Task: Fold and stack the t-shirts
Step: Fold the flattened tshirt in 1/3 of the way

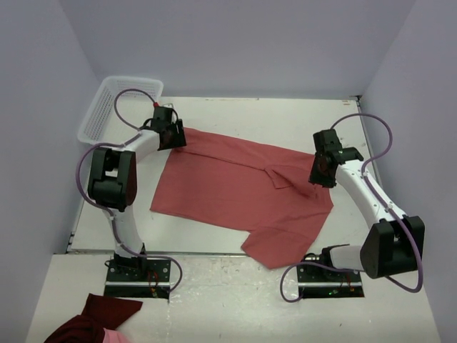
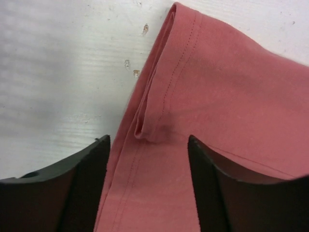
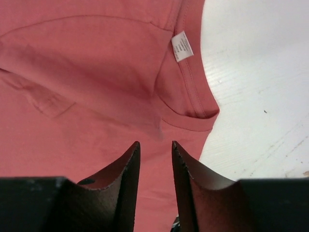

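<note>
Left gripper point(image 2: 147, 140) is hanging released, jaws wide, straddling the hemmed far-left corner of the t-shirt point(image 1: 235, 189), cloth lying flat between them. Right gripper point(image 3: 155, 145) is hovering with jaws narrowly parted, gripping nothing, over the collar by the white label point(image 3: 182, 46). T-shirt is lying spread across the table point(image 1: 300, 121). Basket point(image 1: 107, 107) is sitting far left.

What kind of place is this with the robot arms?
Probably a robot test booth in a lab. Plain walls box in a white table, a left arm and a right arm are bolted at its near edge, and a red t-shirt lies spread out.
</note>
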Tool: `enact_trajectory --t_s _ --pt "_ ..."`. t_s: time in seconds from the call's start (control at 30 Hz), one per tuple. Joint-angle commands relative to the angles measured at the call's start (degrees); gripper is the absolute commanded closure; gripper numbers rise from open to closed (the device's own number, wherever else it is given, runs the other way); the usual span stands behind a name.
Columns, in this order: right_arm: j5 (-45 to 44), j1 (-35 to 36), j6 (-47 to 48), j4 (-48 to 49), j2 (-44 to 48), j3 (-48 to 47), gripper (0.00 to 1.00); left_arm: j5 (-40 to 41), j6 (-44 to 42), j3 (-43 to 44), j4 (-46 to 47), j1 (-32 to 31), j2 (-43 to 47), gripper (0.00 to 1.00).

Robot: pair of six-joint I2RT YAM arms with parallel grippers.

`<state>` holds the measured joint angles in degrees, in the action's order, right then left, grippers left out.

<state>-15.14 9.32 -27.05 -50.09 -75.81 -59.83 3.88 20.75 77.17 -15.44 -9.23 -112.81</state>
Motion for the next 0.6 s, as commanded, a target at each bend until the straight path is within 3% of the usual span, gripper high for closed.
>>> enact_trajectory --t_s 0.0,0.17,0.57 --pt "-5.9 1.7 -3.0 -1.6 0.7 0.7 0.63 3.1 1.3 -1.5 2.5 -1.0 6.0 0.31" --pt "-9.3 2.5 -2.9 -2.8 3.6 -1.6 0.56 4.3 1.7 -1.9 2.7 -2.8 11.0 0.25" --pt "0.3 6.3 -0.6 1.5 -1.4 -9.9 0.54 1.9 4.2 -6.7 2.9 -8.6 18.6 0.25"
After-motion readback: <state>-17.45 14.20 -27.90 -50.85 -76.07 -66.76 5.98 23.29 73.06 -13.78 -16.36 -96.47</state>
